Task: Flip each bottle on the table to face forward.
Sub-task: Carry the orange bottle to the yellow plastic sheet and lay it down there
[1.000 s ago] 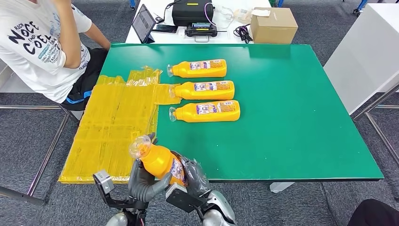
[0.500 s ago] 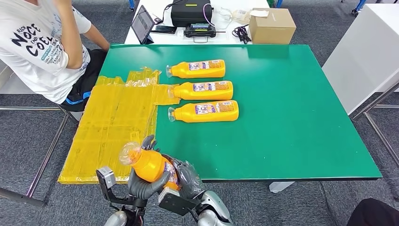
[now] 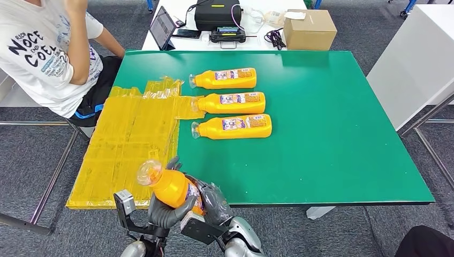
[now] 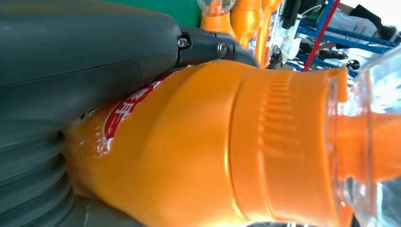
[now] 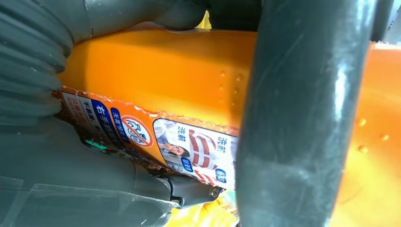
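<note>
Gripping the orange bottle (image 3: 174,187) from both sides, I hold it off the near edge of the green table (image 3: 332,134); my left hand (image 3: 163,211) cups its body from beneath, my right hand (image 3: 214,202) wraps its labelled base; its clear cap (image 3: 148,172) juts past my left fingers (image 3: 172,163).
</note>
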{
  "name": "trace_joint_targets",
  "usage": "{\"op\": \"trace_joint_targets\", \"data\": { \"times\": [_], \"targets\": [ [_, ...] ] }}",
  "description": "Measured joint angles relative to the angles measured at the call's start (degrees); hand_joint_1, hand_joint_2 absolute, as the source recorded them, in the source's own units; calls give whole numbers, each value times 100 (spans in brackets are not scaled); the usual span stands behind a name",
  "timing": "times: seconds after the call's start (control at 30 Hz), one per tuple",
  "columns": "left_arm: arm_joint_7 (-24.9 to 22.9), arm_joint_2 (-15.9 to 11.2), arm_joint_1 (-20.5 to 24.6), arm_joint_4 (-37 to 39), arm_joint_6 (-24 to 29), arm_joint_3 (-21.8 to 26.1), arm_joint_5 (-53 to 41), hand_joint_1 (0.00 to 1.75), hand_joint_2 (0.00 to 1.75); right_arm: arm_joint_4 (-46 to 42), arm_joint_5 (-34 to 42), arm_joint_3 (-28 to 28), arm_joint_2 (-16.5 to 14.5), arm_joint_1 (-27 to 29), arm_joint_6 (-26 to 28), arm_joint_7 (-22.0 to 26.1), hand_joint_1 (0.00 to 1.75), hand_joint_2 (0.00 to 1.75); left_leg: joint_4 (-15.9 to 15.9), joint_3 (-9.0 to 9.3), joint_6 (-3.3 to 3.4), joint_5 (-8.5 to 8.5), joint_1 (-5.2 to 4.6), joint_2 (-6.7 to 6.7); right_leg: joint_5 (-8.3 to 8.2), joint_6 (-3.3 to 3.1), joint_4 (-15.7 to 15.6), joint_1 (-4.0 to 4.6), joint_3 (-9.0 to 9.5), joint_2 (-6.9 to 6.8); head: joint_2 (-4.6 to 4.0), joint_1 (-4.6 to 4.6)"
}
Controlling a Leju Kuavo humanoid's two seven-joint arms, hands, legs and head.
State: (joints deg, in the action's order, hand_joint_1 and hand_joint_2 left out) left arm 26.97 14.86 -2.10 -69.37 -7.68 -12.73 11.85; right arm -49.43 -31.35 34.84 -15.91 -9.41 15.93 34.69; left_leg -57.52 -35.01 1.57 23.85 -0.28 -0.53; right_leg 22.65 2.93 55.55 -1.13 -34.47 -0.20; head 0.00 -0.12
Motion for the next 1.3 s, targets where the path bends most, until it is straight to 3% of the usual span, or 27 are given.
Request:
{"op": "trace_joint_targets", "data": {
  "times": [0.5, 0.53, 0.57, 0.63, 0.67, 0.7, 0.87, 1.07, 1.3],
  "targets": [
    [-22, -2, -274, -315, -722, 138, 1000, 175, 175, 49, -221, 85, -1, -35, 35, -11, 175, 175, -1, -16, 0, 1, 0, 1, 1, 1, 0, 0, -17, 0, 0, -1],
    [-37, -5, -294, -338, -759, 138, 1055, 175, 175, 49, -259, 97, 0, -37, 57, -15, 160, 175, -1, -18, 0, 1, 0, 1, 1, 1, 0, 0, -20, 0, 0, 0],
    [-49, -10, -310, -356, -801, 139, 1108, 175, 175, 49, -297, 110, 1, -41, 84, -23, 117, 175, -1, -20, 0, 1, 0, 1, 1, 1, 0, 0, -22, 0, 0, -1],
    [-75, -23, -332, -388, -871, 139, 1198, 175, 175, 52, -364, 133, 2, -48, 142, -52, 29, 87, -1, -21, 0, 1, 0, 1, 1, 1, 0, 0, -24, 0, 0, 0],
    [-88, -27, -339, -401, -891, 139, 1231, 175, 175, 55, -384, 140, 2, -51, 180, -72, 0, 44, -1, -22, 0, 1, 0, 1, 1, 0, 0, 0, -25, 0, 0, -1],
    [-100, -30, -347, -419, -903, 139, 1257, 175, 175, 57, -395, 145, 1, -53, 221, -94, 0, 0, -1, -22, 0, 1, 0, 2, 1, 0, 0, 0, -25, 0, 0, 1],
    [-119, -31, -385, -520, -877, 139, 1221, 175, 175, 30, -255, 145, -1, -48, 246, -127, 0, 0, -1, -24, 0, 0, 0, 2, 1, 0, 0, 0, -24, 1, 0, 0],
    [-93, -46, -336, -683, -793, 140, 998, 175, 175, -778, 459, 19, 67, 164, -570, -124, 0, 0, -1, -26, 0, 0, 0, 3, 0, 1, 0, 0, -27, 2, 0, 1],
    [-81, -43, -317, -791, -795, 125, 983, 175, 175, -1225, 500, -60, 109, 301, -651, -171, 0, 0, -1, -26, 0, 1, 0, 3, 1, 1, 0, 0, -28, 2, 0, 1]
  ]
}}
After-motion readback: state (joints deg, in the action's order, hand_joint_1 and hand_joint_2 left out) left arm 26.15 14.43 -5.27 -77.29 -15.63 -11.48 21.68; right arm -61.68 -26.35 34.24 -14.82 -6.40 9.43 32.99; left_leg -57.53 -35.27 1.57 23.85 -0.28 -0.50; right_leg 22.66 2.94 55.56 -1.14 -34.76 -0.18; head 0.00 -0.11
